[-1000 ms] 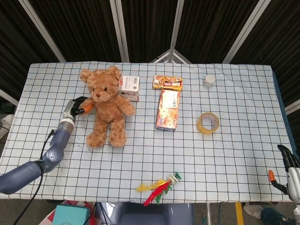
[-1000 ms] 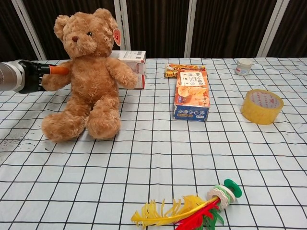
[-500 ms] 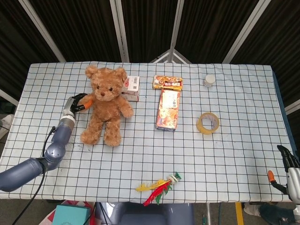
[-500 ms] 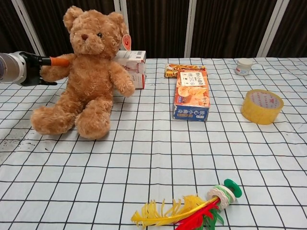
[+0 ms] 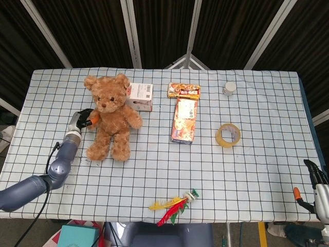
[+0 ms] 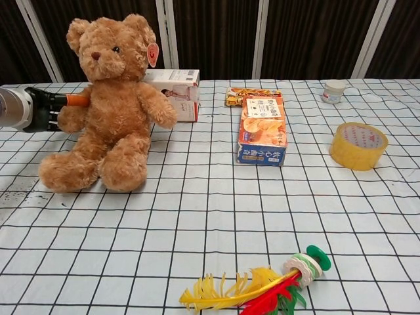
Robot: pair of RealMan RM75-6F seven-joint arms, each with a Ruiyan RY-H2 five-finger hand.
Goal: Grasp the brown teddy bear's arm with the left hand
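A brown teddy bear [image 5: 109, 116] [image 6: 108, 105] sits upright on the checked tablecloth at the left. My left hand [image 5: 85, 118] [image 6: 47, 109], black with orange fingertips, grips the bear's arm on its left side in both views. The hand's fingers are closed around the paw, which hides part of them. My right hand [image 5: 316, 181] shows only at the lower right edge of the head view, off the table, with nothing seen in it; its fingers are spread open.
A white box [image 5: 141, 96] stands just behind the bear. Two snack boxes [image 5: 184, 119] lie mid-table, a tape roll [image 5: 227, 135] to their right, a small jar [image 5: 230, 88] at the back. A feathered shuttlecock [image 5: 174, 204] lies near the front edge.
The bear, held by its arm, rocked up and right, then came back left and settled lower. My left hand shifted with it. The right hand stayed put.
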